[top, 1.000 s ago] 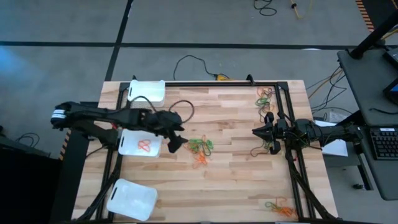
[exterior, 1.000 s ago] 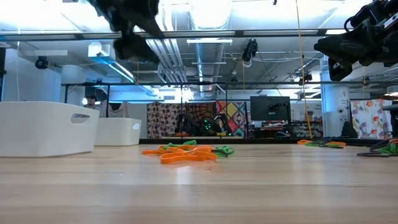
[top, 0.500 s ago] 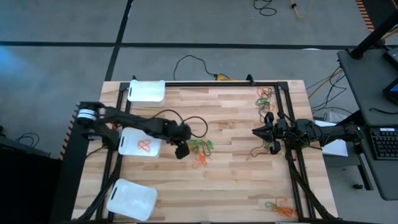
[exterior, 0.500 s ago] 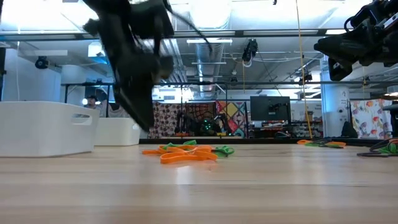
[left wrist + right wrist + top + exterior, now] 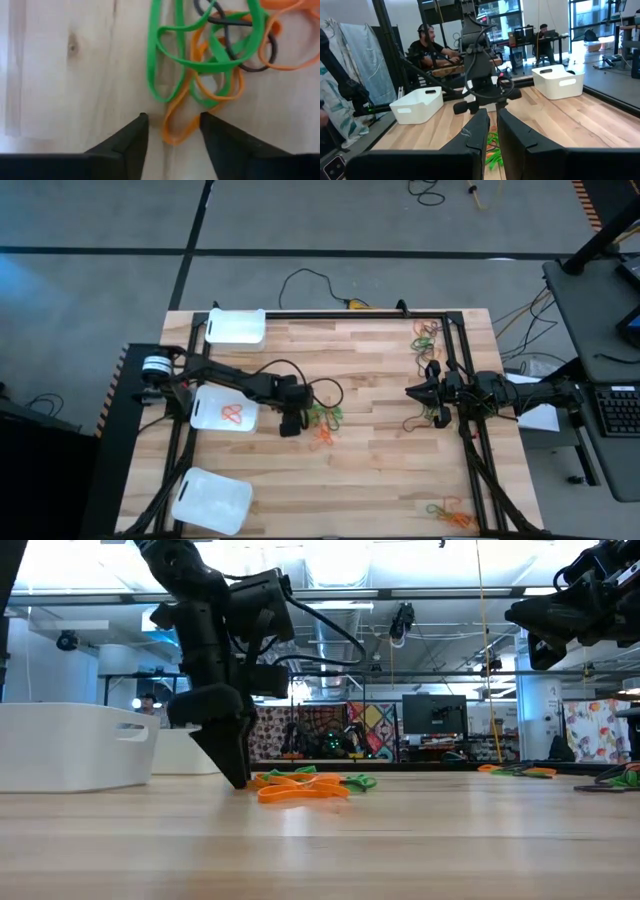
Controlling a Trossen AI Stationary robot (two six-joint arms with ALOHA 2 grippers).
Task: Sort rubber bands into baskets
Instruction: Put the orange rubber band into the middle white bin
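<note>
My left claw is down at the wooden table, its tips at the near edge of the tangled pile of rubber bands that lies about mid-table. Seen from my left wrist, my two dark fingers stand apart with a gap between them, and the lower loop of an orange band lies in that gap on the wood; the fingers straddle it and neither pad presses on it. Just past that orange loop a green band and a black band cross over each other in the same tangle. From table height my left claw points straight down with its tip at the wood, just beside the orange and green heap. The middle basket sits just on the other side of my left claw from the pile, and it has orange bands lying in it. A second basket stands at the table's far corner beyond the middle one, and a third basket at the near corner. My right claw hangs above the table on the far side of the pile from the middle basket, its fingers pressed nearly together with nothing between them. More bands lie well away from the pile: a bunch at the far right corner of the table and another bunch at the near right corner.
</note>
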